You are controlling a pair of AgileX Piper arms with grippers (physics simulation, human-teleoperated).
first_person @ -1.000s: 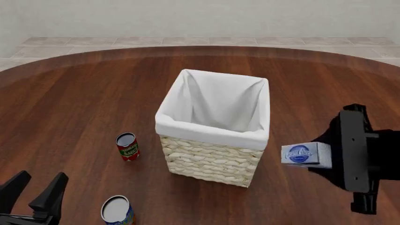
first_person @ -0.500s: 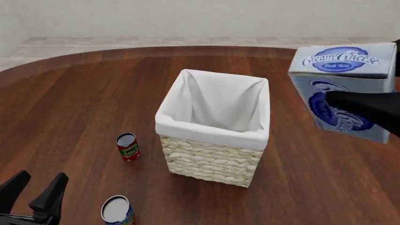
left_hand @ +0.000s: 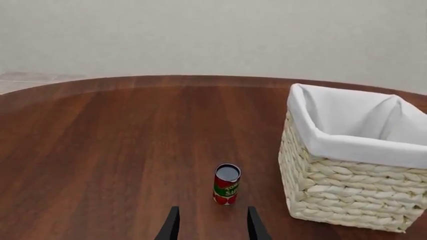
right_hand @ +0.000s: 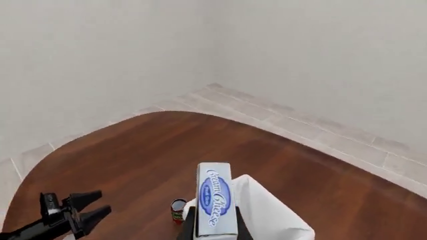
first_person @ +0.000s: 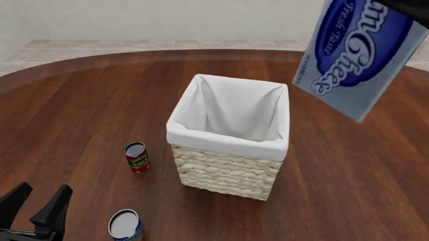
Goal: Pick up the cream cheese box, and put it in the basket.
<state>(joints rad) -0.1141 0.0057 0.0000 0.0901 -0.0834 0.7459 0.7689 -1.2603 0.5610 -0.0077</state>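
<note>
1. Cream cheese box [first_person: 358, 55] held high in the air, above and to the right of the basket [first_person: 228, 173] in the front view, touching neither the basket nor the table [first_person: 80, 110].
2. Box tilted, with its broad face and dark blue oval turned to the front camera; top part cut off by the upper edge of that view.
3. In the right wrist view, box [right_hand: 215, 205] clamped between the two fingers of the right gripper [right_hand: 215, 231], one finger on each broad face, narrow edge with the oval facing the camera.
4. Box standing out forward from the fingertips, so most of its length lies past the gripper; white liner of the basket [right_hand: 267, 215] visible directly behind and under the box.
5. Right gripper itself almost hidden in the front view; only a dark corner at the top right, above the box.
6. Left gripper [first_person: 37, 206] low, well to the left of the basket and nearer to the camera, fingers spread apart with nothing between them.
7. Red-labelled can [first_person: 136, 157] upright just left of the basket, apart from it; seen also past the left fingertips [left_hand: 227, 184].
8. Blue-labelled can [first_person: 125, 225] upright, nearer to the camera than the red one, between the left gripper and the basket.
</note>
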